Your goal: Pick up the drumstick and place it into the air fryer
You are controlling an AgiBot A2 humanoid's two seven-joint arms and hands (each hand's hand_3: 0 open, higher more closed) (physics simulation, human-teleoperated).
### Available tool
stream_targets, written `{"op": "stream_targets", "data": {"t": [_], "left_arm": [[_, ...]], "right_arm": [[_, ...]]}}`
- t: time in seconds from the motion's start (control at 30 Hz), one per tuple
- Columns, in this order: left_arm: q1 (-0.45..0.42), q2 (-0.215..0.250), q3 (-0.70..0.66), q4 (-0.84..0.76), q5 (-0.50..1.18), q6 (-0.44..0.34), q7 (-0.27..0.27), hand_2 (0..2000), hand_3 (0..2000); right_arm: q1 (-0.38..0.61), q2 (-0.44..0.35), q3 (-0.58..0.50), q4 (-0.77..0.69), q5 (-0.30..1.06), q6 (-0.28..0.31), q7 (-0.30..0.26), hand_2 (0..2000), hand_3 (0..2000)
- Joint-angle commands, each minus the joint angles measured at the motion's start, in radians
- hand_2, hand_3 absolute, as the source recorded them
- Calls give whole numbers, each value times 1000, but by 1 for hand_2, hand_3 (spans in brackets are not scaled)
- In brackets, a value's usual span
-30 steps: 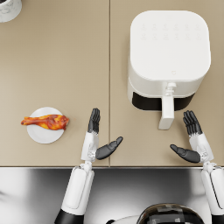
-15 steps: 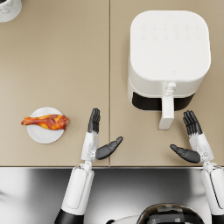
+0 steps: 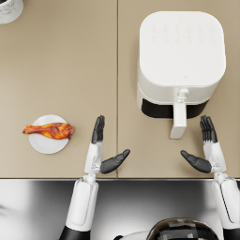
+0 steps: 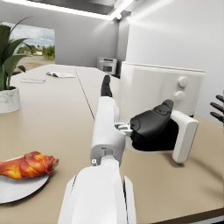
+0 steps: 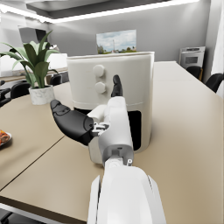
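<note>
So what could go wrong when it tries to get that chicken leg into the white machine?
Three things, probably. The drumstick overhangs its small plate, so the open left hand might nudge the plate or let the glossy meat slip. The air fryer drawer looks shut, so the drumstick can't go in until it is opened. The handle juts toward the open right hand, which could bump it.

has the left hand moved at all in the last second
Yes, slightly. In the head view the left hand has shifted slightly left, toward the plate, open and holding nothing; the drumstick lies untouched on it.
</note>
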Motion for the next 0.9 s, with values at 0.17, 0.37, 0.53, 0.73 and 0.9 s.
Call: {"op": "stream_targets", "data": {"t": [0.17, 0.37, 0.53, 0.73, 0.9], "left_arm": [[27, 17, -119, 22, 223, -2, -2, 0, 0], [21, 26, -212, 11, 492, -3, -3, 0, 0], [17, 31, -282, 22, 717, -3, -3, 0, 0], [38, 30, -345, 54, 989, -3, -3, 0, 0], [77, 19, -395, 92, 1216, -295, -89, 0, 0]], "right_arm": [[35, -32, 2, -37, 223, -3, 3, 0, 0], [22, -41, -1, -34, 322, -3, 4, 0, 0], [13, -48, -16, -50, 334, -4, 4, 0, 0], [-1, -55, -55, -78, 336, -4, 4, 0, 0], [-14, -60, -63, -98, 337, -4, 4, 0, 0]]}}
